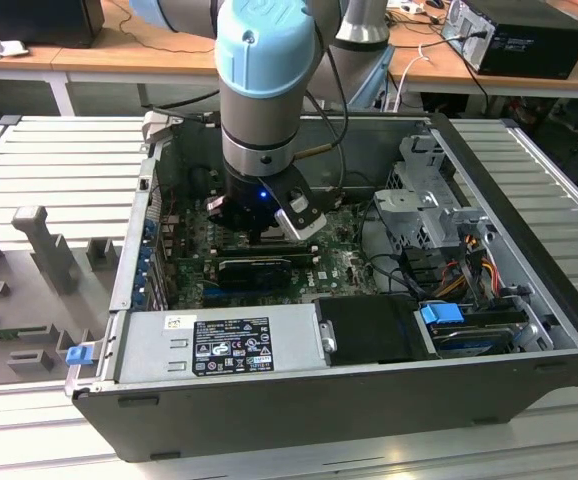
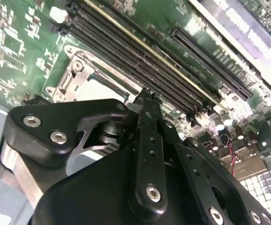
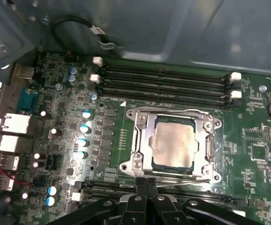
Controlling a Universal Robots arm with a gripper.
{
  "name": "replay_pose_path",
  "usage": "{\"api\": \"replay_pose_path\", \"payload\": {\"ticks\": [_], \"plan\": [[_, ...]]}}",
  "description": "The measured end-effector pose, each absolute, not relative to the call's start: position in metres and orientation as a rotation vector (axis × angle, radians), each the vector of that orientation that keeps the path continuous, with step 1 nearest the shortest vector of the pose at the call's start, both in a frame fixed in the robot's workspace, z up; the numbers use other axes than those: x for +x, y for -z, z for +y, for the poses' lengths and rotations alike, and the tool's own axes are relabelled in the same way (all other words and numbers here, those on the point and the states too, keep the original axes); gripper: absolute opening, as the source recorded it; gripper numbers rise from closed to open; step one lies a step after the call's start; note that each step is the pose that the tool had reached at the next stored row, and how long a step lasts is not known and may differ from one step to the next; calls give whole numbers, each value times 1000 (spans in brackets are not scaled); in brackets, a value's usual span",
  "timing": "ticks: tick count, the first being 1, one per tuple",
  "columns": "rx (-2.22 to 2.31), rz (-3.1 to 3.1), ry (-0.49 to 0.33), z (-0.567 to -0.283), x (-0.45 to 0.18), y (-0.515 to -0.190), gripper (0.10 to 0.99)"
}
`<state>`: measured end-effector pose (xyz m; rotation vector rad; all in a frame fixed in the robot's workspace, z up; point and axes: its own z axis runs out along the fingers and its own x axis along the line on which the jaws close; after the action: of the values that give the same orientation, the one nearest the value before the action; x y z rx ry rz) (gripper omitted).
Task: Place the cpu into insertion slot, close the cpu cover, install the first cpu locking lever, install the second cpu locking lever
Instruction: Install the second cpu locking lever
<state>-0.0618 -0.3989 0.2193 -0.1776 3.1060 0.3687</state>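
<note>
First wrist view: the cpu [image 3: 174, 142] lies flat in the insertion slot [image 3: 155, 143] on the green motherboard [image 3: 262, 154], its silver-grey top showing through the square cut-out of the cpu cover [image 3: 142, 145], which is folded down flat around it. A thin metal locking lever [image 3: 182, 181] runs along the edge of the cover nearest the gripper [image 3: 146, 180], whose two black fingers [image 3: 140, 187] are pressed together with nothing between them, their tips just beside that lever at the socket's edge. On the far side of the socket run the long black memory slots [image 3: 166, 84] with white clips at their ends, and a row of small cylindrical capacitors [image 3: 84, 136] stands to one side. In the second wrist view the same gripper [image 2: 147, 96] fills the foreground, its closed tips ending at the edge of the silvery socket frame [image 2: 79, 75], with the memory slots [image 2: 140, 56] just beyond. In the exterior view the arm [image 1: 269, 90] reaches down into the open computer case [image 1: 529, 300], the gripper [image 1: 269, 232] low over the motherboard [image 1: 339, 250], well behind the grey power supply box [image 1: 219, 345] at the case's near edge
</note>
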Motion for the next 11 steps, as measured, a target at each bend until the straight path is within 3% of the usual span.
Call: {"api": "replay_pose_path", "payload": {"ticks": [3,11], "plan": [[-216,3100,-412,-400,-68,-216,106],[-203,3098,-417,-404,-71,-212,106]]}}
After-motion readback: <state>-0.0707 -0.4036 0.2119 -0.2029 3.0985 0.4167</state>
